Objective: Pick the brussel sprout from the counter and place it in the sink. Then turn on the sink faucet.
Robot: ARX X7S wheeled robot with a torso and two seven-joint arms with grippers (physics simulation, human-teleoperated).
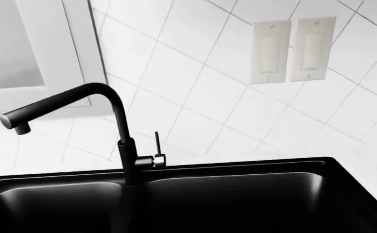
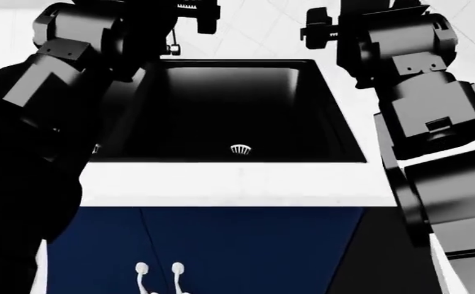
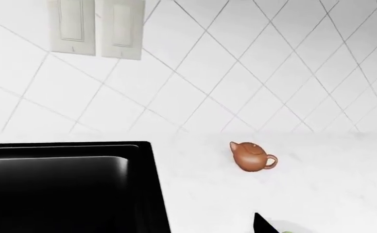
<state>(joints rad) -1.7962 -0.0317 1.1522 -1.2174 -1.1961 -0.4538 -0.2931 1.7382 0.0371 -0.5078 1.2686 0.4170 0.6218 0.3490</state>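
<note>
A large matte black rectangular sink fills the middle of the view, its basin dark and deep, with a small round metal drain strainer glinting near its six o'clock wall. A smooth white stone-like counter runs as a bright band along the sink's six o'clock edge. Below it stands a dark blue cabinet front with two small pale handles at six o'clock. The bulky black left arm rises from eight o'clock toward eleven. The grey-black right arm climbs from four o'clock toward one. Neither arm's fingertips are plainly shown.
</note>
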